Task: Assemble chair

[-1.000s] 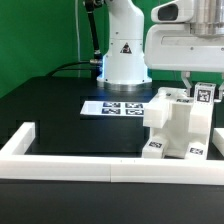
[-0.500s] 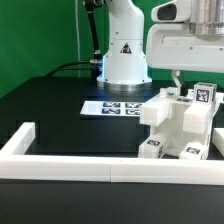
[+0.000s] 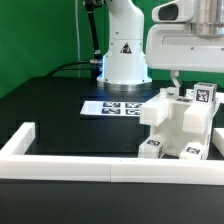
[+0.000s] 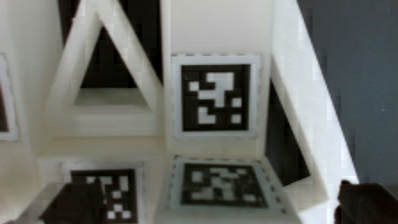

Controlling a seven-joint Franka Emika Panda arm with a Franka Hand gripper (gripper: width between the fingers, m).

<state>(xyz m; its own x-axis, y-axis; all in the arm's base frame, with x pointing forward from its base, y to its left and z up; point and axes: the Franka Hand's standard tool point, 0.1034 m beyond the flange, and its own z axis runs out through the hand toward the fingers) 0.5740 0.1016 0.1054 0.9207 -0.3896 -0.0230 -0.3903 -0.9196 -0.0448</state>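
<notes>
Since a second ago the jaws have spread and let go; the chair (image 3: 180, 128) has turned slightly. From the left: the white border rail (image 3: 60, 165) along the lower left, the marker board (image 3: 112, 107) at centre, then the chair at right of the exterior frame, against the rail. The gripper (image 3: 178, 90) hangs released over it. I'd lift straight up, so no finger snags a post.

The chair (image 3: 180, 128) runs off the exterior view's right edge, so its far side goes unseen. The gripper (image 3: 178, 88) hangs below the arm's white housing there. In the wrist view only dark blurred fingertips (image 4: 64, 203) show, cut off at the lower edge.
</notes>
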